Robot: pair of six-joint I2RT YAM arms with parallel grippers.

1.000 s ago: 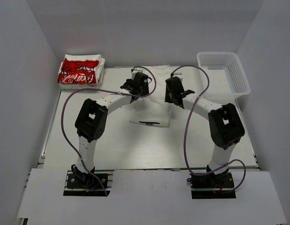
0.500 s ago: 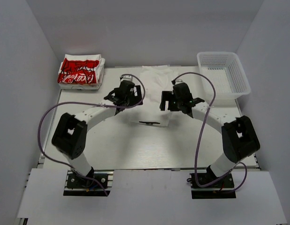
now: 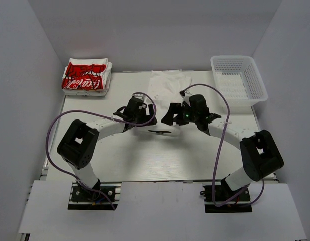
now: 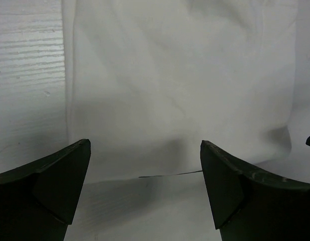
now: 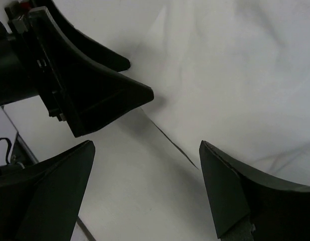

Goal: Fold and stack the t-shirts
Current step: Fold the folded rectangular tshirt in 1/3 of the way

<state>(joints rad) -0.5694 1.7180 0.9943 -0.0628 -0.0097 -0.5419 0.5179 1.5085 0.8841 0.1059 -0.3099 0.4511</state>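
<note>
Gaping wide, left hand (image 4: 145, 150) and right hand (image 5: 146, 146) sit over the t-shirt (image 4: 175, 75) on the white table (image 3: 120, 155).

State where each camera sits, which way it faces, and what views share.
Top external: above and behind the arm bases, looking down on table, plain white t-shirt, folded red-print stack, basket; left arm and right arm show whole.
Left wrist: on the left arm, looking down over the shirt's near edge; open left claw at bottom.
Right wrist: on the right arm, looking down toward the left arm; open right claw at bottom.
Shared: both wrist views catch the thin dark line at that edge; the right also shows the left claw.
</note>
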